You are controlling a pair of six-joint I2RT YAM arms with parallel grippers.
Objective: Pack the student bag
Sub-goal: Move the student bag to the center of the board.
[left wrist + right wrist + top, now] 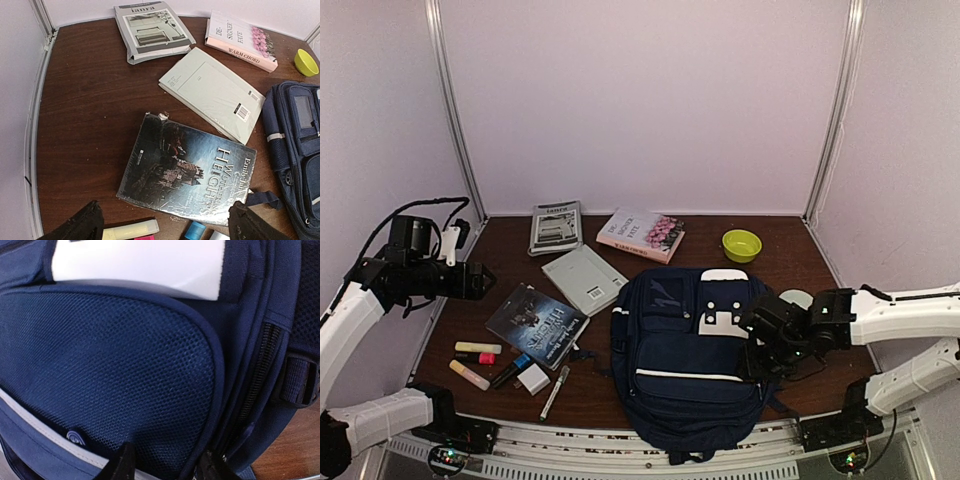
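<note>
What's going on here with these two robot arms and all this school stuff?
Two robot arms are packing a navy student bag, which lies flat in the middle of the table. The right gripper is down at the bag's right side, fingers against its mesh panel beside a zip. Whether it has hold of the fabric isn't clear. The left gripper hangs open and empty above a copy of Wuthering Heights. That book and some highlighters lie outside the bag, to its left.

Top: overhead from near side. Left wrist: above books [190,175]. Right wrist: tight on student bag [110,365] (shared by all).
</note>
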